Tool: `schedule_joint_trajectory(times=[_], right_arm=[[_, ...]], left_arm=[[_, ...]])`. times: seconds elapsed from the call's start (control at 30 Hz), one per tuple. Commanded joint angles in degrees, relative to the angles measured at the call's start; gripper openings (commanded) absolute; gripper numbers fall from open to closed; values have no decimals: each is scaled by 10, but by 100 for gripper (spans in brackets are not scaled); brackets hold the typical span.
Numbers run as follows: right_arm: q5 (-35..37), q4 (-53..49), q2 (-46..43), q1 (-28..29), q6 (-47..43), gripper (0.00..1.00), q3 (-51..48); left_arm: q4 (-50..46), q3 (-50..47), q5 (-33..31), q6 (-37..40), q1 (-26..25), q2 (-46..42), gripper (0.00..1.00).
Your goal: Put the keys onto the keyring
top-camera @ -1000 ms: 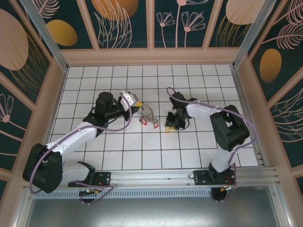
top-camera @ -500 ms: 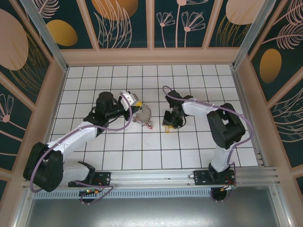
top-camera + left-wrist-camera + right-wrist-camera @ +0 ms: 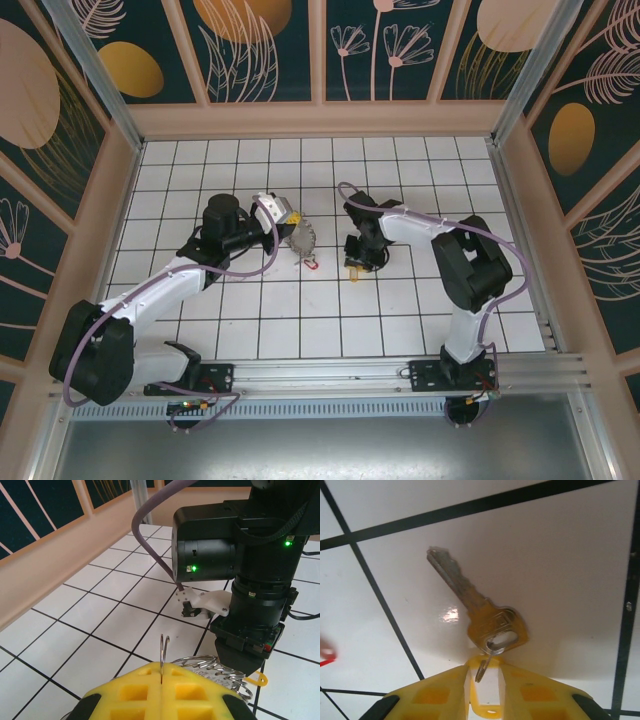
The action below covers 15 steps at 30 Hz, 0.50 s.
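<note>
- Keys [image 3: 487, 622]: one bronze key lies on the white table [image 3: 560, 555], just right of the keyring [image 3: 303, 242].
- Right claw [image 3: 485, 682]: closing on the keys' yellow tag.
- Keyring: tilted on edge, with a red tag below it.
- Left claw [image 3: 162, 672]: clamped on the keyring's wire.
</note>
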Motion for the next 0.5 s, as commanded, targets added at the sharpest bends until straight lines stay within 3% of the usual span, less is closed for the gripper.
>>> schedule_joint_trajectory(times=[0.0, 0.17, 0.47], right_arm=[[18, -26, 4, -1, 6, 24, 6], [25, -26, -1, 0, 7, 12, 6], [79, -43, -11, 20, 4, 3, 21]], left_arm=[[36, -6, 18, -10, 4, 2, 0], [37, -5, 19, -12, 4, 1, 0], [37, -4, 23, -15, 4, 2, 0]])
